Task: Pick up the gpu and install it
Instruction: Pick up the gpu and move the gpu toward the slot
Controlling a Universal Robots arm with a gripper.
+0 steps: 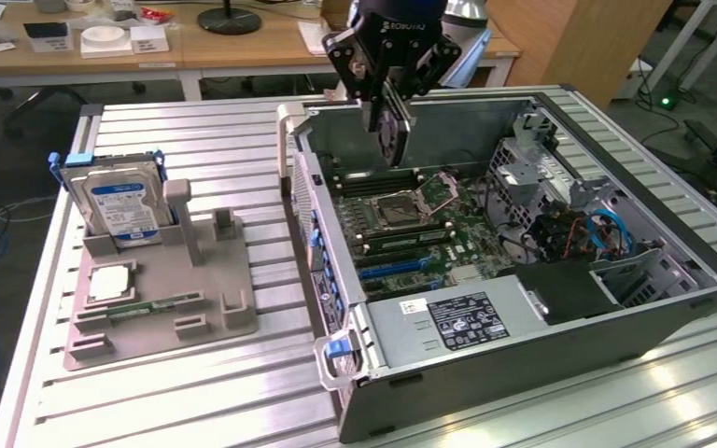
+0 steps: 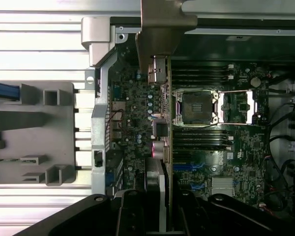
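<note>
1. Exterior view: the pincer is clamped on the gpu. It holds the card by its upper edge, so the card hangs upright.
2. Location of the gpu: in the air over the open case, above the far part of the board. It appears clear of the board and not seated.
3. Judgement on the step in hand: the card looks upright. The lower edge should first be turned parallel to the slot, and the bracket should line up with the opening in the case's rear wall.
4. Judgement on the descent: first a quarter turn and a move over the slot, then straight down and slow, with no twist. The socket sits just beside the card's line and should not be touched.
5. Risk, as judged: a grip on one edge lets the card swing, and a tilted card could jam at the slot or catch on the case wall.
6. Exterior view adds the card's height above the board. It also shows the desk with the fixture and the hard drive, which stand well apart from the case.
7. Wrist view adds the card edge-on as a thin line across the board, with the bracket at the case-wall end. This exposes lateral offset from the slot, which the exterior view hides.
</note>
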